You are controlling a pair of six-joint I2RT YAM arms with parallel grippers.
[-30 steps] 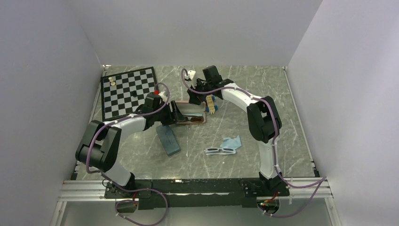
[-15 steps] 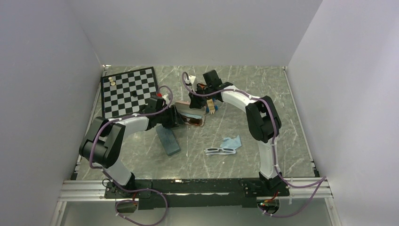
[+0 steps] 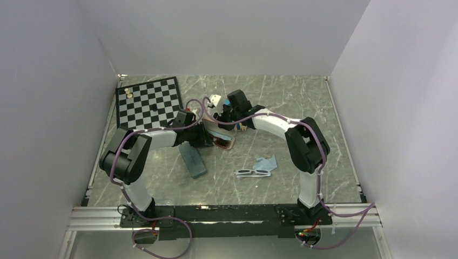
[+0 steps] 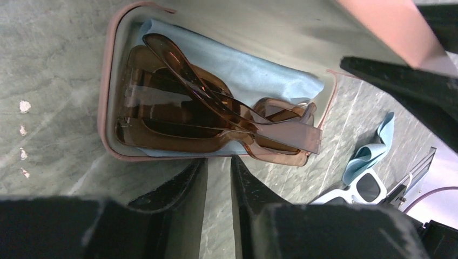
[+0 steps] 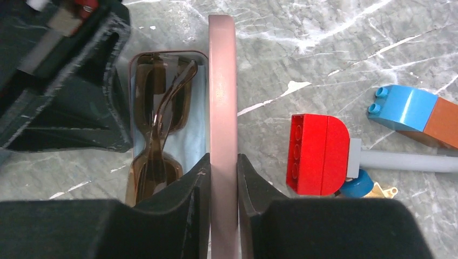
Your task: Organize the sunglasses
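Reddish-brown sunglasses lie folded inside open pink case; right gripper pinches its raised lid, left gripper nearly closed, empty. White sunglasses rest on counter at the case's 4 o'clock.

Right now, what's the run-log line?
right gripper: shut on lid | brown glasses: in case, on cloth | white glasses: on table | left gripper: by case

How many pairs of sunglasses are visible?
2. The brown pair lies inside the open pink case; the white pair on the table beside a blue cloth. The closed blue case could hide another.
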